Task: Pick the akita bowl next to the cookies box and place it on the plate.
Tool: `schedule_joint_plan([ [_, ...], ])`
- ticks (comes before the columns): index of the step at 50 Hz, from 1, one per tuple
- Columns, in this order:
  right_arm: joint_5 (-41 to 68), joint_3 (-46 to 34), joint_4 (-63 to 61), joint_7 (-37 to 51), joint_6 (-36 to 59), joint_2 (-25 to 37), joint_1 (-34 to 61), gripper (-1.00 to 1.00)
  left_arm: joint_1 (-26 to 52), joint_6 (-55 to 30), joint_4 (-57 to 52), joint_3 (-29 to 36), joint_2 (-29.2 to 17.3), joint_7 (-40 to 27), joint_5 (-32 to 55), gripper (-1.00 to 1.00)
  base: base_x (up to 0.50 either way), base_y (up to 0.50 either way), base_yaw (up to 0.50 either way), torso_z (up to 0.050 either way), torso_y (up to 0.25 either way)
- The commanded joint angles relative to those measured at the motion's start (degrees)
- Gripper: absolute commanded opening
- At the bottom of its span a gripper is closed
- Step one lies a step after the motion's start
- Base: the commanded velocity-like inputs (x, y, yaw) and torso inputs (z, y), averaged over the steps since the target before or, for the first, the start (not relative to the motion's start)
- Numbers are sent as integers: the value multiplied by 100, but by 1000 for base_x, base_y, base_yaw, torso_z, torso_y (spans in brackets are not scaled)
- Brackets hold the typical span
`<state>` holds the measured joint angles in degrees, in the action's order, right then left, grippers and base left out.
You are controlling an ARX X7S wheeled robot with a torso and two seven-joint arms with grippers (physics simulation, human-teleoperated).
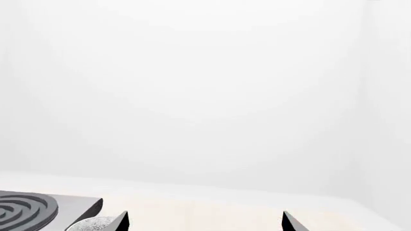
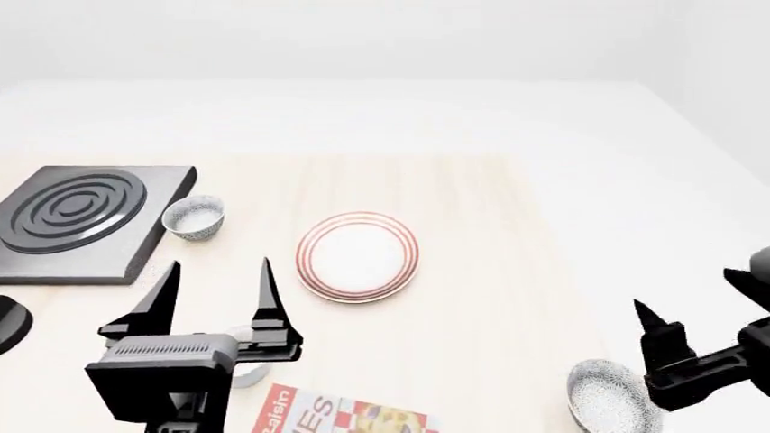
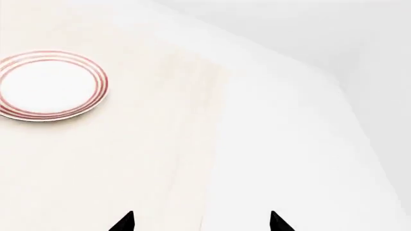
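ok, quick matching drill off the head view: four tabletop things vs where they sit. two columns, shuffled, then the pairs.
Things
1. plate
2. cookies box
3. stove burner block
4. bowl near the right gripper

Places
A. bottom edge, beside the left gripper
B. far left of the table
C. centre of the table
D. lower right corner of the view

Pairs: 1-C, 2-A, 3-B, 4-D
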<state>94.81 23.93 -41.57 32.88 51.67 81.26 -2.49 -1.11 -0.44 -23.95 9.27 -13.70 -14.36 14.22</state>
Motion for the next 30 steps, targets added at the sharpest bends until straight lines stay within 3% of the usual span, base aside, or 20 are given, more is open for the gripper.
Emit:
schedule_joint_plan([
  [1,2727,756,1276,195,2158,834,-101,100,78,3,32,4,130,100,-112,100,0,0,0,0,0],
  [11,3501,629,1411,821,2865,635,-322,100,133,44,95,35,134,72,-91,100,0,0,0,0,0],
  [30,3158,899,1772,910,3242,569,-2,100,155,122,197,41,93,14,-43,100,0,0,0,0,0],
])
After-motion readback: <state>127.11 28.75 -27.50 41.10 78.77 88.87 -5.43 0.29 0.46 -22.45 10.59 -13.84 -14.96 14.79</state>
